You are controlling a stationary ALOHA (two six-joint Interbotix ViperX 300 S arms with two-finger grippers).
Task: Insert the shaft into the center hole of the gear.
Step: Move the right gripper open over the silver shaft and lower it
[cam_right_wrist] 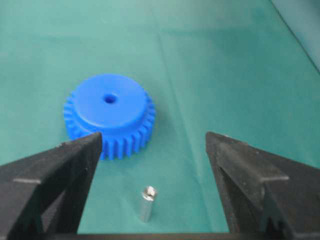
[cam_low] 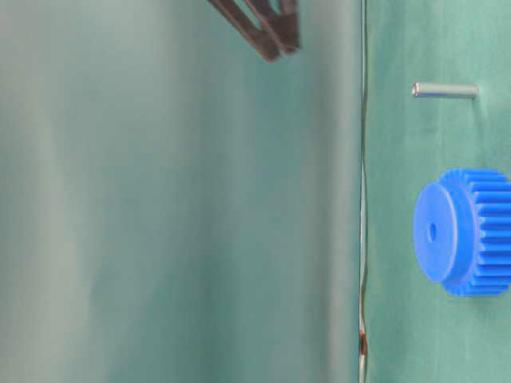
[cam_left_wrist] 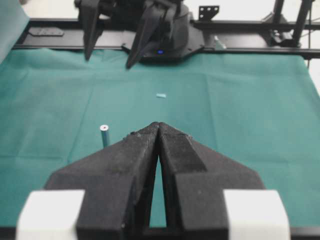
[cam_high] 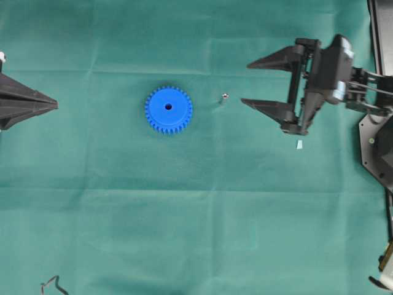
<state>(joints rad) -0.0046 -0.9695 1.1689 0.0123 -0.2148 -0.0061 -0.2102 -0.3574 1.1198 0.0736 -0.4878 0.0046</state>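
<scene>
Spread wide and empty, right claw (cam_right_wrist: 152,150) faced upright steel shaft (cam_right_wrist: 147,202) just short of blue gear (cam_right_wrist: 109,114), left claw (cam_left_wrist: 159,131) clenched well off; still the pick-up step, calling next for lowering, pinching, then carrying to center hole (cam_right_wrist: 109,98).

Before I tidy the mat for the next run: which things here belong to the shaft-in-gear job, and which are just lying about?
Job:
- shaft, standing upright beside the gear
- blue gear
- its center hole, empty
- right tool, open near the shaft

Lying about:
- pale blue scrap
- left tool, shut, idle
- green cloth
</scene>
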